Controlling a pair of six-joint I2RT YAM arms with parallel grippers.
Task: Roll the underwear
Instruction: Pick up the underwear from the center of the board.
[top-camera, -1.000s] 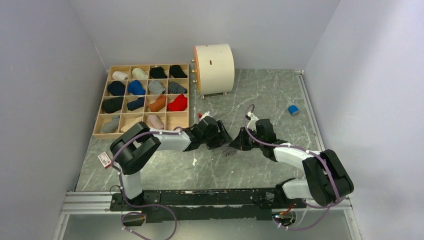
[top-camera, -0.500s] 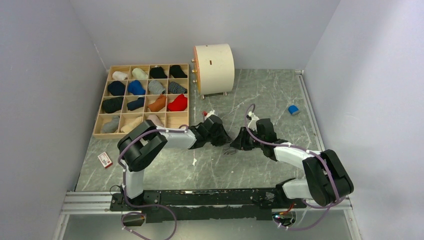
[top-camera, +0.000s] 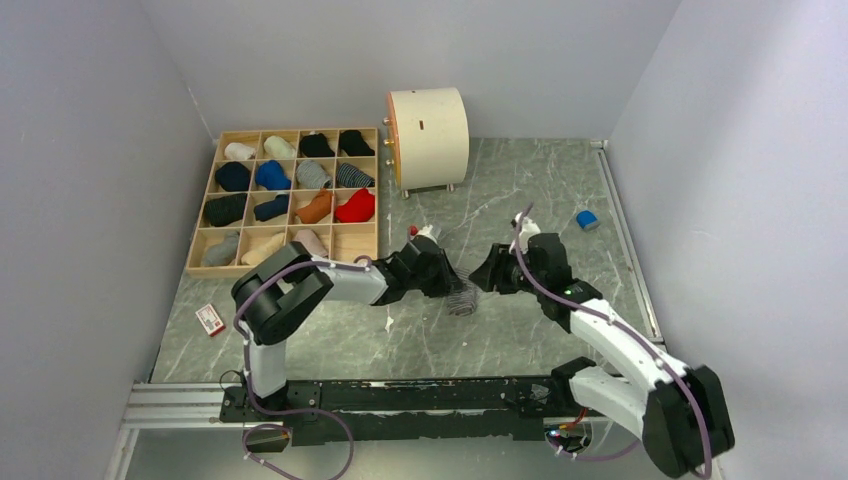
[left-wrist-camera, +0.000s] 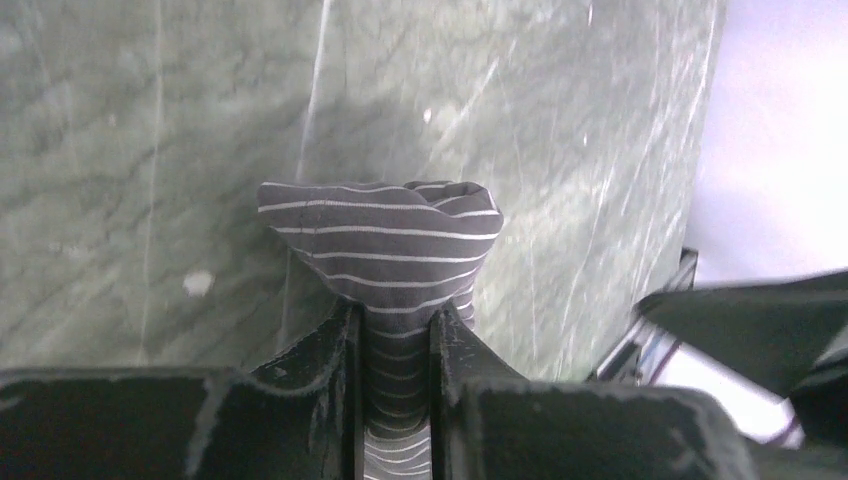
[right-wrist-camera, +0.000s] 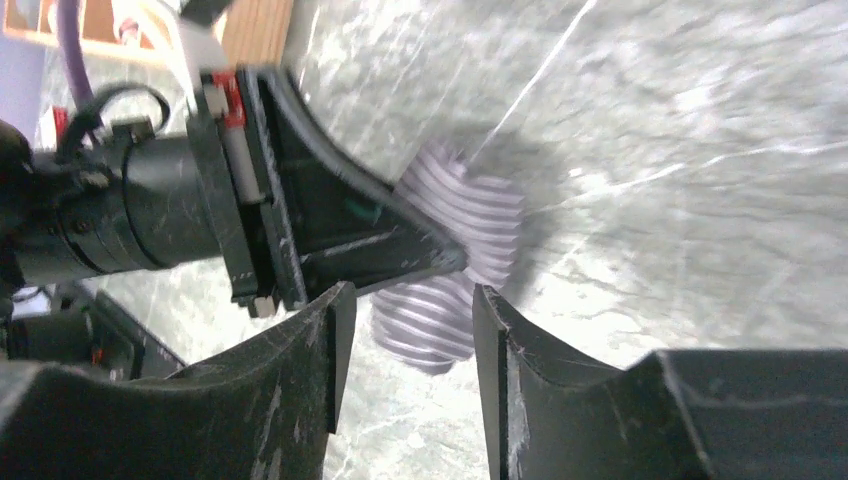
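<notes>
The grey underwear with fine white stripes (top-camera: 462, 298) is a bunched roll just over the marble table, mid-scene. My left gripper (top-camera: 449, 284) is shut on it. In the left wrist view the striped cloth (left-wrist-camera: 385, 240) bulges out past the fingertips, and my left gripper (left-wrist-camera: 395, 318) pinches it around its middle. My right gripper (top-camera: 492, 277) stands open just to the right of the roll. In the right wrist view the underwear (right-wrist-camera: 428, 322) lies beyond the spread fingers of my right gripper (right-wrist-camera: 410, 298), touching neither finger. The left gripper's black body (right-wrist-camera: 330, 225) comes in from the left.
A wooden compartment box (top-camera: 281, 268) holding several rolled garments sits at the back left. A cream cylinder (top-camera: 428, 138) stands behind the arms. A small blue block (top-camera: 587, 219) lies at the right. A red-white card (top-camera: 209, 319) and a white scrap (top-camera: 388, 323) lie on the table.
My left gripper has closed on the striped underwear. My right gripper has let go of it, opened, and drawn back to the right as its arm rose.
</notes>
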